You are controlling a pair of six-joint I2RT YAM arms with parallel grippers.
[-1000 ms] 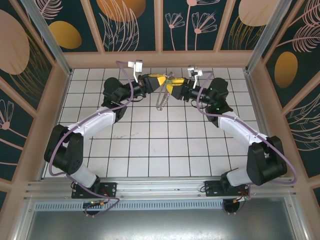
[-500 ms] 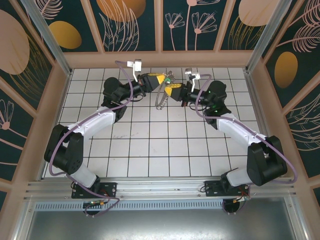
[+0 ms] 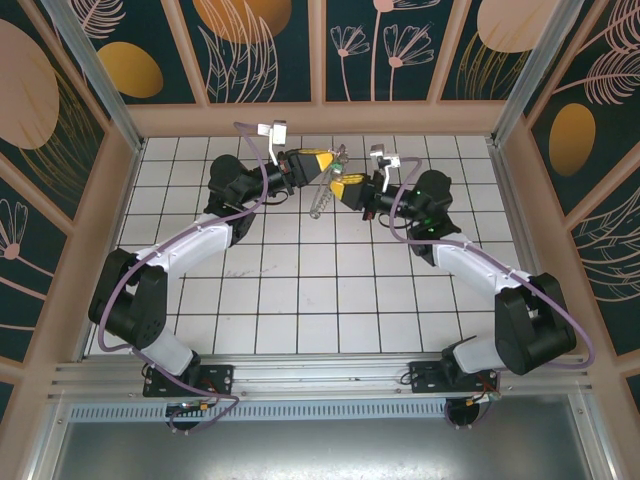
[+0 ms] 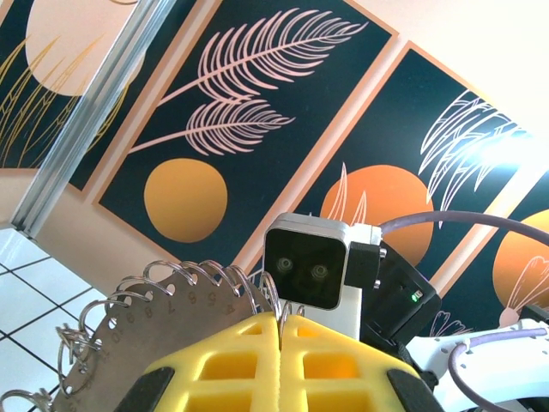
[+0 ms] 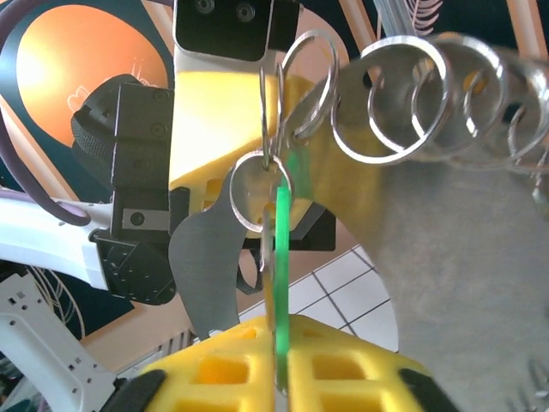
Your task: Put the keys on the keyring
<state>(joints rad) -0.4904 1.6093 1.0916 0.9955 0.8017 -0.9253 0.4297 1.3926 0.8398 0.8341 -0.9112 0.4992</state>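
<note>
The left claw (image 4: 281,321) is pinching the keyring (image 4: 116,342); the right claw (image 5: 281,339) is clamping the green key (image 5: 282,249) beside its loops.

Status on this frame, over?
Left claw shut on keyring. Right claw shut on green key, at its loops. Hooked or not: cannot tell.
</note>
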